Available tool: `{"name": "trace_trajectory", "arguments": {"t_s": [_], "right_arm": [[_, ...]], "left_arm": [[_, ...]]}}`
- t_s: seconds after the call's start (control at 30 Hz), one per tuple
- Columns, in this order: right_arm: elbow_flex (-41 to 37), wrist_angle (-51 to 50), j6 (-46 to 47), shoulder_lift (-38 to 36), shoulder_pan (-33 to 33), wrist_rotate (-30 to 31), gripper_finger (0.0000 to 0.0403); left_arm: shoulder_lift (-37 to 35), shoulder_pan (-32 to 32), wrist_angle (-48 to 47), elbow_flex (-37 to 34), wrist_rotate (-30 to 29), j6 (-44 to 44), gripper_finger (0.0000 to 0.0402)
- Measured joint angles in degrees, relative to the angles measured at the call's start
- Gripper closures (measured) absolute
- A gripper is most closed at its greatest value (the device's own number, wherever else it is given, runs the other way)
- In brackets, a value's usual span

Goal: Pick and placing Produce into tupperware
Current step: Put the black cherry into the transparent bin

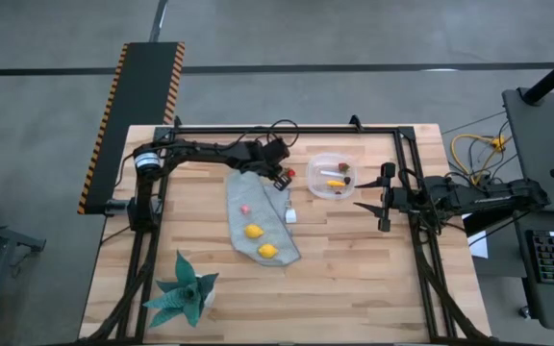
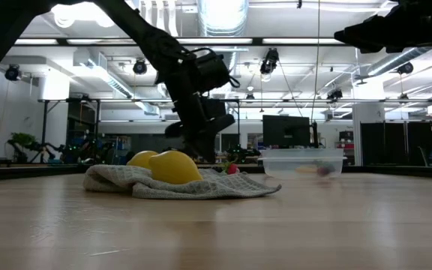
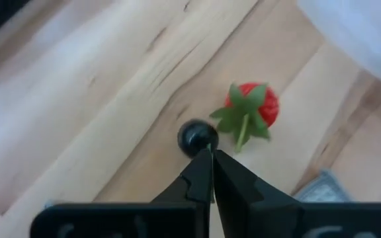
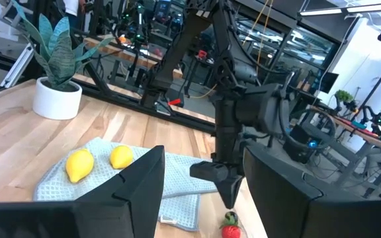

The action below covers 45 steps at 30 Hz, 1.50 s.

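Two yellow toy lemons (image 1: 261, 241) lie on the crumpled grey-blue cloth (image 1: 258, 216) toward the front of the pale wooden table (image 1: 354, 279), with a tiny pink piece (image 1: 244, 208) on the same cloth farther back — all of this produce is not yet collected. The small clear rounded plastic tupperware (image 1: 333, 176) sits near the table's back edge and already holds a yellow-orange stick (image 1: 336, 183) and a few small red and dark bits, so the task looks partly done.

The left gripper (image 3: 211, 158) hangs low over the bare wood between the cloth's back end and the tupperware. Its fingers are pressed together, and the left wrist view shows their tips just at a small dark round piece (image 3: 198, 137); whether that piece is actually pinched I cannot tell. Right beside it lies a red toy strawberry with a green leafy top (image 3: 251, 111), untouched on the table.

The right gripper (image 1: 386, 198) waits just beside the tupperware on its far side from the cloth — fingers spread apart, holding nothing, probably kept clear so the left arm can reach the container.
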Motion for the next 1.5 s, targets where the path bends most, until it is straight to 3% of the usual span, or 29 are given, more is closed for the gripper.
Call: {"name": "trace_trajectory", "arguments": {"t_s": [0.8, 0.93, 1.27, 1.5], "right_arm": [[0.0, 0.0, 0.2, 0.0, 0.0, 0.0, 0.0204], [0.0, 0.0, 0.2, 0.0, 0.0, 0.0, 0.0204], [0.0, 0.0, 0.4, 0.0, 0.0, 0.0, 0.0204], [0.0, 0.0, 0.4, 0.0, 0.0, 0.0, 0.0204]], "left_arm": [[-0.1, 0.0, -1.8, 0.6, 0.9, -3.4, 0.0395], [-0.1, 0.0, -1.7, 0.9, 3.6, -5.7, 0.0347], [0.8, 0.0, 0.8, 0.6, 3.4, -8.5, 0.0168], [2.2, 0.0, 2.6, 0.4, 3.3, -8.2, 0.0133]]}}
